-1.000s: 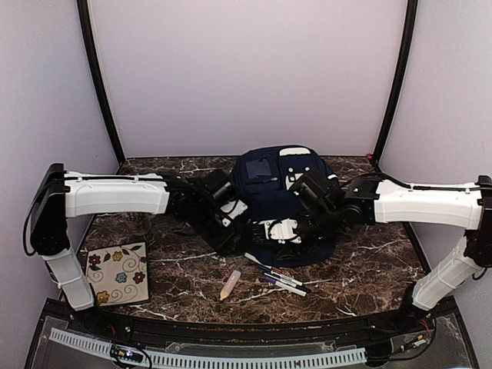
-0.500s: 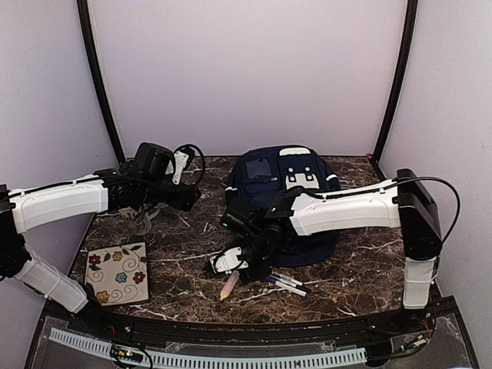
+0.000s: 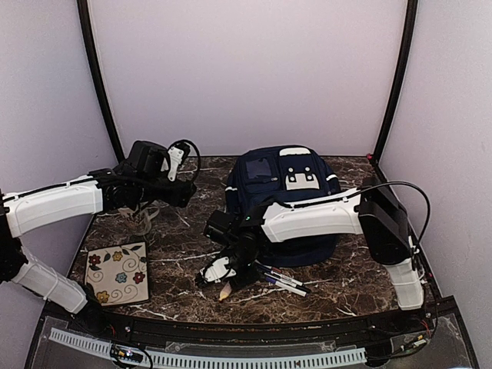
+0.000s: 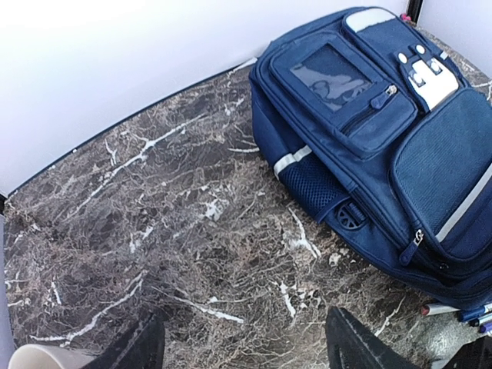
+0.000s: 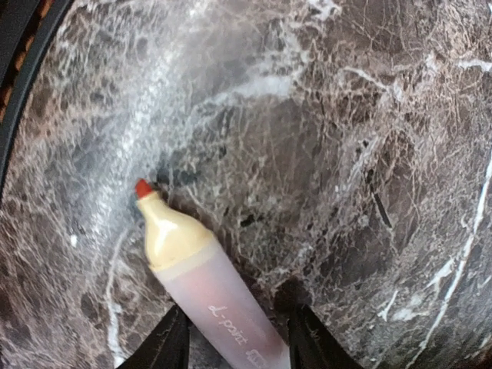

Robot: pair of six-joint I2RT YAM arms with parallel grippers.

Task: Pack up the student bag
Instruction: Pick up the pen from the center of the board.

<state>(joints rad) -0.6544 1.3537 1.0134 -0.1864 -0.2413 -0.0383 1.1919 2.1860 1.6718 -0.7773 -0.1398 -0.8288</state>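
The student bag [image 3: 284,192], navy with a white studded patch, lies flat at the back middle of the marble table; in the left wrist view it [image 4: 384,131] fills the right side. My left gripper [image 3: 187,194] hovers left of the bag, open [image 4: 246,350] over bare marble with nothing between its fingers. A fat marker [image 5: 207,292] with a pinkish body, cream cap and red tip lies on the table near the front [image 3: 224,292]. My right gripper [image 3: 221,278] is low over it, open [image 5: 238,346], its fingers on either side of the marker's body with a gap on the right.
Several pens [image 3: 286,281] lie in front of the bag, their ends showing [image 4: 461,314] in the left wrist view. A flowered square notebook [image 3: 118,274] sits front left. A pale cup rim [image 4: 38,357] shows below the left gripper. The table's dark front rail [image 5: 23,69] runs close to the marker.
Both arms have left the bag. The left one swung back to the left and opened wider. The right one reached forward and down until its fingers straddle the marker.
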